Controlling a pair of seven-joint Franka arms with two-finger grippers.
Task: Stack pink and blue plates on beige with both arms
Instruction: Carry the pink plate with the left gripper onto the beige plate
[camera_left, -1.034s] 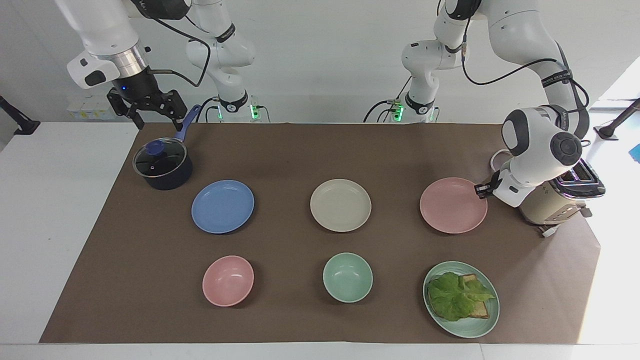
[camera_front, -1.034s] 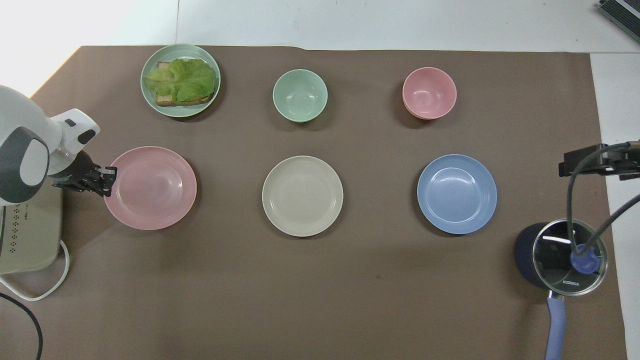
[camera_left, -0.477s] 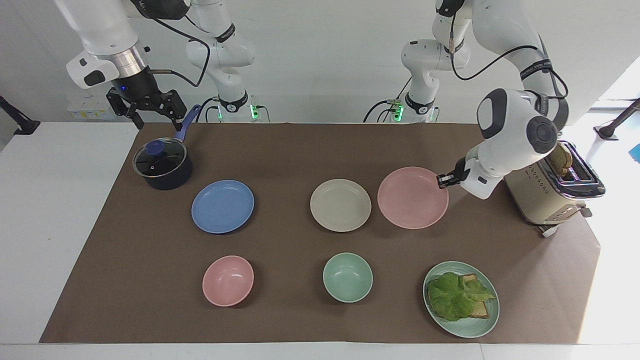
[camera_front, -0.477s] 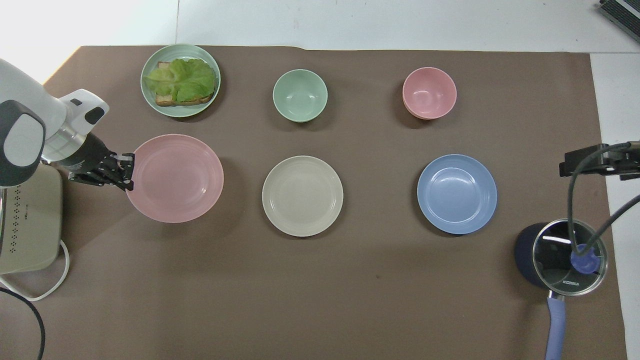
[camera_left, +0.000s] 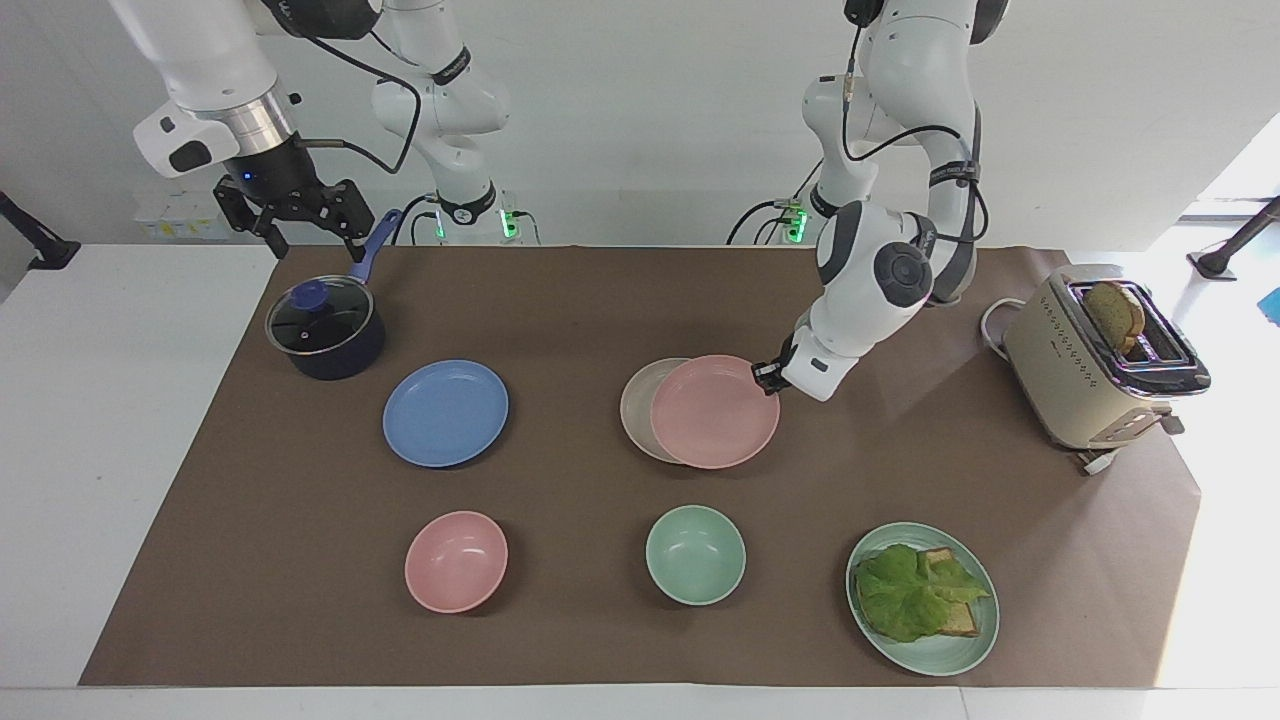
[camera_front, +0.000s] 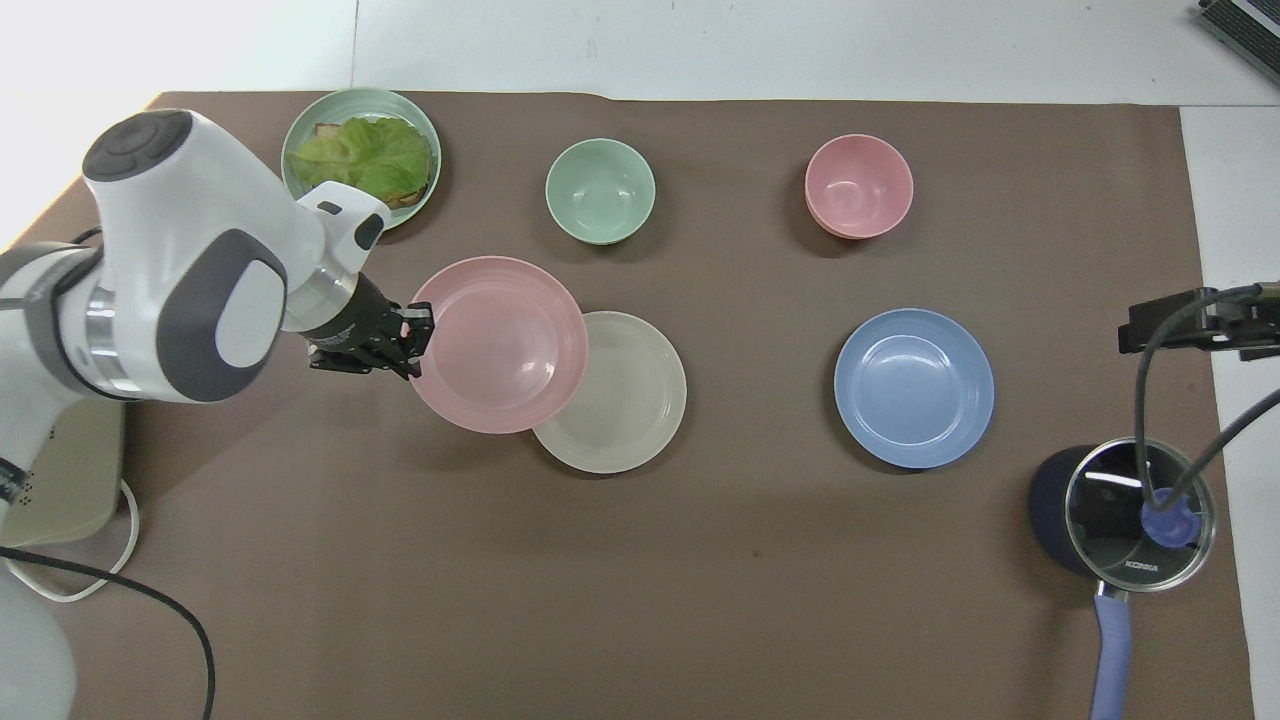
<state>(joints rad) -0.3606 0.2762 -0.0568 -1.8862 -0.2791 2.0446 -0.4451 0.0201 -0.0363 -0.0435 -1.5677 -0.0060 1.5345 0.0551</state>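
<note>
**Carrying the pink plate over the beige one**

Gripping the pink plate (camera_left: 714, 412) by the rim at its edge toward the left arm's end of the table, the left gripper (camera_left: 764, 378) has its fingers clenched on it. The plate hangs in the air, level or nearly so, over the beige plate (camera_left: 637, 405), covering most of it in the facing view; only a crescent of beige shows at the edge toward the right arm's end. In the overhead view the pink plate (camera_front: 498, 344) overlaps less of the beige plate (camera_front: 625, 405), and the left gripper (camera_front: 412, 338) is clamped on its rim.

The blue plate (camera_left: 445, 413) lies flat on the brown mat (camera_left: 560, 300), beside the beige plate toward the right arm's end, well apart from it.

The right gripper (camera_left: 300, 225) waits in the air, its fingers spread and holding nothing.

Farther from the robots lie a pink bowl (camera_left: 456, 561), a green bowl (camera_left: 695, 554) and a green plate (camera_left: 925, 655) with lettuce and toast. A toaster (camera_left: 1080, 370) stands at the left arm's end.
</note>
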